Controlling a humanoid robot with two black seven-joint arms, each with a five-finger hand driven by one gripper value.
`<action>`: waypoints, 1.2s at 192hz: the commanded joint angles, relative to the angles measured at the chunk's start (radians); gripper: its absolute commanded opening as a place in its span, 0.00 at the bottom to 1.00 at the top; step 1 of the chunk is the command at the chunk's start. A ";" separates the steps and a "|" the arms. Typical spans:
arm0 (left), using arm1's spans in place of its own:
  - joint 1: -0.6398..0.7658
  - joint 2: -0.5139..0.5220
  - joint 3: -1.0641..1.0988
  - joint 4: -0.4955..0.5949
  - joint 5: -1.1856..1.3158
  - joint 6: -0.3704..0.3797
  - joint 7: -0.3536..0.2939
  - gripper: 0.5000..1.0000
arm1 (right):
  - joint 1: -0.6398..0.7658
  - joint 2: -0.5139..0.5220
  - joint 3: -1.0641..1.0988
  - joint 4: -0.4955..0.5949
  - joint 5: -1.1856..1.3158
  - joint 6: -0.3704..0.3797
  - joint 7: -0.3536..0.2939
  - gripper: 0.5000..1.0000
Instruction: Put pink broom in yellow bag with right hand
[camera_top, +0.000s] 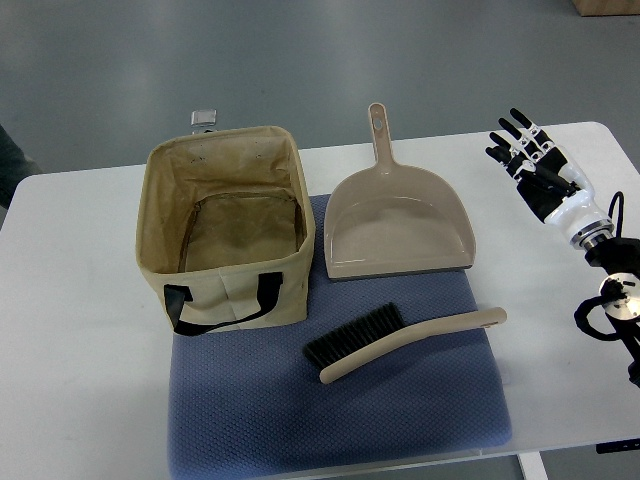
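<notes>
Right robot hand (530, 155): it comes in from the right edge and hovers over the far right of the bench (70, 300), fingers spread and relaxed, grasping nothing. It is well apart from everything it has to deal with.
Left robot hand: nowhere to be seen from here.
Pink broom (400, 342): a small hand brush, more beige-pink than pink to my eye. It lies flat on the blue mat (340, 420), near the front, with black bristles at its left end and a bare curved handle running up to the right.
Dustpan (398, 225): same pale colour, resting just behind the broom on the mat, handle pointing away. It is not touching the broom.
Yellow bag (225, 225): an open-topped fabric tote with black straps, standing upright at the mat's left corner, empty as far as I can see.
Task so far: not started, I'd say; the broom is untouched and outside the bag.
How the broom should handle: likely light and rigid plastic, a bit smooth, with soft bristles that give.
Where to take hold: I'd go for the mid handle, which is clear of the bristles.
Watch for: the soft-sided bag may sag or shift if the broom catches its rim.
</notes>
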 joint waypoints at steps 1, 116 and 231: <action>0.000 0.000 -0.011 0.005 -0.006 0.000 0.000 1.00 | 0.000 0.001 0.000 0.000 -0.002 0.000 -0.002 0.86; 0.003 0.000 0.001 0.009 -0.013 0.003 0.000 1.00 | 0.001 -0.001 -0.006 0.000 -0.002 0.000 -0.003 0.86; 0.003 0.000 0.000 0.008 -0.013 0.003 -0.002 1.00 | 0.006 -0.005 -0.005 0.000 -0.002 0.002 -0.003 0.86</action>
